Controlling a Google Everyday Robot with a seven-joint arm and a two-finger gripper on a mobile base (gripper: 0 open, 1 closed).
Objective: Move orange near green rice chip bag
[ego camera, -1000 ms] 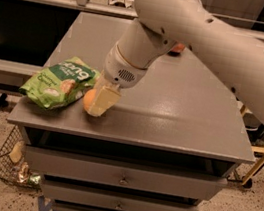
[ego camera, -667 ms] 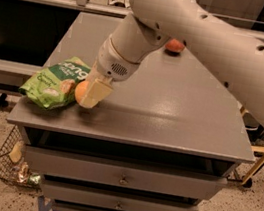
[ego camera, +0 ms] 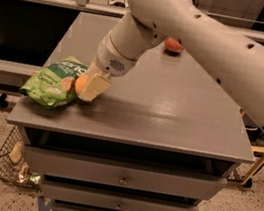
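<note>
The green rice chip bag (ego camera: 52, 83) lies on the grey table (ego camera: 171, 114) at its front left corner. The orange (ego camera: 81, 84) is right beside the bag's right edge, touching or almost touching it, low at the tabletop. My gripper (ego camera: 90, 88) comes down from the large white arm and is shut on the orange; its pale fingers (ego camera: 94, 87) cover the fruit's right half.
A redder, darker fruit (ego camera: 173, 45) lies at the back of the table, partly behind the arm. Drawers sit below the tabletop. A wire basket (ego camera: 12, 165) with litter stands on the floor at the front left.
My gripper has carried the orange leftward across the table, from a little apart from the bag to right against its right edge.
</note>
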